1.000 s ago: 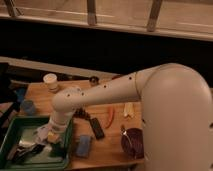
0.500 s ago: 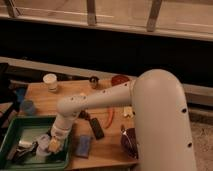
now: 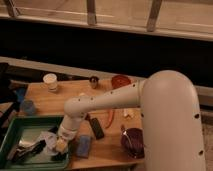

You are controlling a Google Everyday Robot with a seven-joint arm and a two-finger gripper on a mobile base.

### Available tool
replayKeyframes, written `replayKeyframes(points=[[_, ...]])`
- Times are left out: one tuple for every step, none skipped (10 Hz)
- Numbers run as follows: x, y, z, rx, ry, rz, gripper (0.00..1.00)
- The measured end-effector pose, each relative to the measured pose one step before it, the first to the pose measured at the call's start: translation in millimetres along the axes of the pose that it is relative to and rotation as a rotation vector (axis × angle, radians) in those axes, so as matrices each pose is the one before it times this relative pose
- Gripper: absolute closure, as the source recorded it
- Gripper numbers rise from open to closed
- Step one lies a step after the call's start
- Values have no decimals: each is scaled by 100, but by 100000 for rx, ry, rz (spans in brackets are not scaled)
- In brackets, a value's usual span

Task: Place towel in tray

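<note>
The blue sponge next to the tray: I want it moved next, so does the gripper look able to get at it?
Probably yes. The gripper hangs low inside the green tray, and the sponge lies uncovered on the table just past the tray's right rim.

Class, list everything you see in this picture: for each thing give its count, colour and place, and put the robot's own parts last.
tray: 1, dark green, front left of the table
towel: 1, pale blue-white, inside the tray beside the gripper
white cup: 1, white, back left of the table
blue cup: 1, blue, left edge, behind the tray
small dark cup: 1, dark, back centre
orange-red bowl: 1, orange-red, back, right of the dark cup
blue block: 1, darker blue, just right of the tray
black bar: 1, black, centre
purple bowl: 1, purple, front right
table: 1, light wood
arm: 1, white, reaching from the right
gripper: 1, white, low inside the tray
</note>
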State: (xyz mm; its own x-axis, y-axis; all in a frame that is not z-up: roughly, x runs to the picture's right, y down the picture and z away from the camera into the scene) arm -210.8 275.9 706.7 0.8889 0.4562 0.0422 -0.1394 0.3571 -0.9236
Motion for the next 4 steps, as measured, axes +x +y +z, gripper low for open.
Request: replayKeyframes(points=[[80,-443,-459,1716,239,1923,20],[-51,-25,-19,210,148,242,20],[-139,97,92,-114,10,-308,20],[-30,-66,-7,177,-203,9,20]])
